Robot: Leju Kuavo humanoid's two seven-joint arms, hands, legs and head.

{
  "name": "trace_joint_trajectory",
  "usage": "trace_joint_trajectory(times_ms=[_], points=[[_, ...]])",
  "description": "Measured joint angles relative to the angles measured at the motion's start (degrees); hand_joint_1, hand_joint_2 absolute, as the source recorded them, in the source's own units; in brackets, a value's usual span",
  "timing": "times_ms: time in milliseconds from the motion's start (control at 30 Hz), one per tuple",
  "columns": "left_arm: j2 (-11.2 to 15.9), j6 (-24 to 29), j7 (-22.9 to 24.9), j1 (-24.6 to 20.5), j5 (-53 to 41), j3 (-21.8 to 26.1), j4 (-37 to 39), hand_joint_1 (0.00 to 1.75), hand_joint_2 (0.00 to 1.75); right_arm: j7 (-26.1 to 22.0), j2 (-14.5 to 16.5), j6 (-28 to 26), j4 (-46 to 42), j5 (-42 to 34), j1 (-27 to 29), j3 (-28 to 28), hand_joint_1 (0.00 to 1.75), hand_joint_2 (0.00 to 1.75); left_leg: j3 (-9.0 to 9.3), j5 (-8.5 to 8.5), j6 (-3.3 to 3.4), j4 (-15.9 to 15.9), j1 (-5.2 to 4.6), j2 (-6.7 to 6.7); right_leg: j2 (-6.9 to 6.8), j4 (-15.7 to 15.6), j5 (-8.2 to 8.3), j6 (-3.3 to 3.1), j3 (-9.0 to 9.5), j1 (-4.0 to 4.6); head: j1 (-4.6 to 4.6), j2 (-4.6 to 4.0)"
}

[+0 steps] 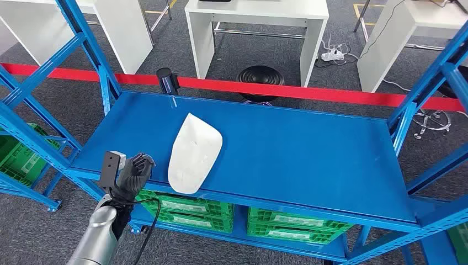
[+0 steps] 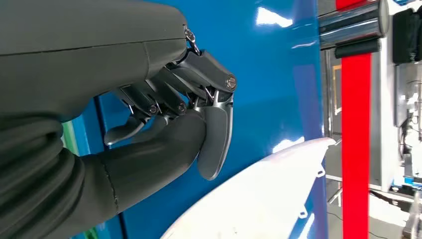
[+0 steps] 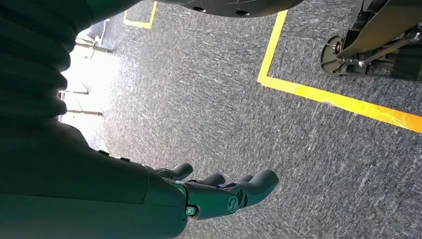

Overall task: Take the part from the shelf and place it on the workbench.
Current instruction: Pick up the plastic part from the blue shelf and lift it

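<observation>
Lying on shelf (image 1: 309, 149), white part (image 1: 194, 153) (left robot hand (image 1: 134, 172) beside)

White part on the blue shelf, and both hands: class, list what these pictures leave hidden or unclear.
- White part: in the left wrist view, its near end is cut off by the picture's edge.
- Left hand: in the head view, too small to tell the fingers apart.
- Right hand: palm hidden behind its own cover.

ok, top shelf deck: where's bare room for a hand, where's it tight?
Bare blue deck runs from the white part to the right-hand uprights, and behind the part to the back edge. Tight spot: front-left corner, where the left hand sits beside the part.
</observation>
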Motion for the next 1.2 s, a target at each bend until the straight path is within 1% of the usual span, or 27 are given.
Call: trace_joint_trajectory(times_ms=[167,400,467,533,633,700,833,967,1067,1133,1200], points=[[-0.14,-1.91,-3.25,-0.07,1.37,0.0,-0.98,0.0,1.75,-0.36,0.0,0.0,0.0,-0.01,0.01,0.03,0.0,1.75,0.0,0.0,0.0,0.0,0.0,0.0,0.0,0.0,0.0,0.0,0.01,0.0,0.0,0.0],[-0.27,-2.39,-4.51,0.03,1.61,0.0,-2.27,0.0,1.75,-0.59,0.0,0.02,0.0,0.0,0.01,0.07,0.0,1.75,-0.01,0.0,0.0,0.0,0.0,0.0,0.0,0.0,0.0,0.0,0.01,0.0,0.0,0.0],[-0.27,-1.81,-6.33,0.45,0.76,-0.07,-3.13,0.0,1.75,-0.64,0.0,0.06,0.0,0.0,0.02,0.09,0.0,1.75,-0.01,0.0,0.0,0.0,0.0,0.0,0.0,0.0,0.0,0.0,0.0,0.0,0.0,0.0],[-0.27,0.08,-9.36,1.25,-1.41,-0.4,-4.89,0.0,1.75,-0.74,0.0,0.17,0.0,0.01,0.02,0.14,0.0,1.75,-0.01,-0.01,-0.01,0.0,0.0,0.0,0.0,0.0,0.0,0.0,0.0,0.0,0.0,0.0],[-0.25,4.28,-13.77,2.84,-5.76,-1.15,-8.49,0.0,1.75,-0.8,0.0,0.4,0.0,0.1,0.0,0.33,0.0,1.75,-0.01,-0.02,-0.03,0.0,0.0,-0.01,0.0,0.0,-0.01,0.0,0.01,0.0,0.0,0.0],[-0.23,8.16,-15.86,4.15,-9.64,-1.76,-11.14,0.0,1.75,-0.74,-0.01,0.58,0.0,0.26,-0.01,0.51,0.0,1.75,-0.01,-0.03,-0.04,0.0,0.0,-0.01,0.0,0.0,-0.02,0.0,0.01,0.0,0.0,0.0],[0.04,20.8,-18.05,6.41,-23.63,-4.07,-15.36,0.0,1.75,-0.56,-0.03,1.1,0.0,0.22,-0.05,0.84,0.0,1.75,-0.01,-0.05,-0.03,0.0,0.0,-0.02,0.0,-0.01,-0.03,0.01,0.02,0.0,0.0,0.0],[0.77,34.29,-17.58,7.11,-39.97,-7.59,-15.82,0.0,1.75,-0.61,-0.05,1.17,0.0,-0.13,-0.07,0.99,0.0,1.75,-0.01,-0.05,-0.02,0.0,0.0,-0.02,-0.01,-0.01,-0.03,0.01,0.02,0.0,0.0,0.0],[1.3,42.48,-15.49,7.05,-50.73,-10.39,-14.62,0.0,1.75,-0.91,-0.07,1.17,0.0,-0.19,-0.06,1.17,0.0,1.75,0.01,-0.05,-0.02,0.0,0.0,-0.01,-0.01,-0.01,-0.03,0.01,0.03,0.0,0.0,0.0],[1.63,46.1,-13.63,7.01,-56.92,-12.2,-13.46,0.0,1.75,-1.09,-0.09,1.17,0.0,-0.19,-0.06,1.39,0.0,1.75,0.01,-0.05,-0.02,0.0,0.0,-0.01,0.0,-0.01,-0.03,0.01,0.03,0.0,0.0,0.0],[1.92,47.4,-12.69,7.02,-59.83,-13.53,-12.58,0.0,1.75,-1.15,-0.12,1.17,0.0,-0.18,-0.05,1.52,0.0,1.75,0.01,-0.05,-0.02,0.0,0.0,-0.01,0.0,-0.01,-0.03,0.01,0.02,0.0,0.0,0.0]])
